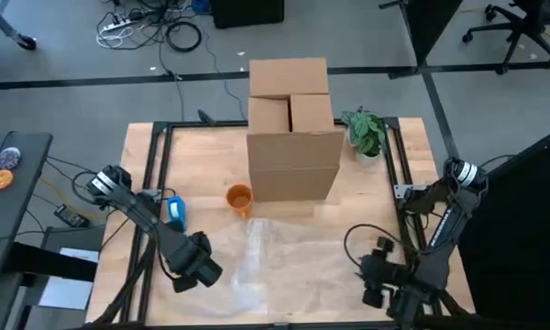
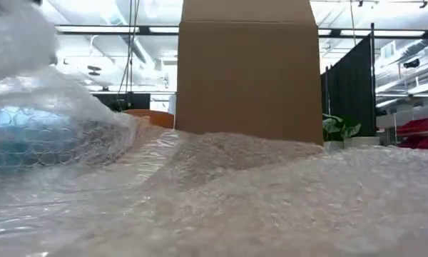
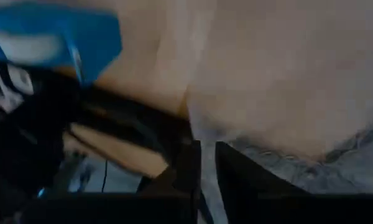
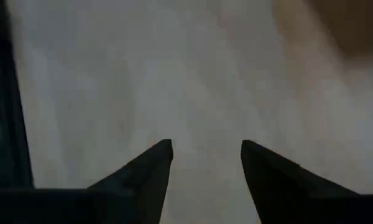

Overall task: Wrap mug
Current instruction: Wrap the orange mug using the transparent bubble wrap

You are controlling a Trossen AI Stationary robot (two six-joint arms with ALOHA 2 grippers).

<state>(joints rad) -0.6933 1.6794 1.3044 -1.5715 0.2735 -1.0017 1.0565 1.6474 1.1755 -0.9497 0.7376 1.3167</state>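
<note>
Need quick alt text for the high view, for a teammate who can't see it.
An orange mug stands beside a cardboard box, with clear bubble wrap spread in front. The left pincer and right pincer sit at the wrap's two sides.

arms: two, dark/black, jointed segments | shoulder ends: pale silver-white rings | cables: black loop beside right arm | right gripper [image 4: 205, 152]: two black fingers [image 4: 150, 171] tapering to pointed tips

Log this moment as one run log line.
stage: pre-wrap | mug: bare, beside box | bubble wrap: left side lifted, table centre | left gripper: shut, wrap's left edge | right gripper: open, wrap's right edge
</note>
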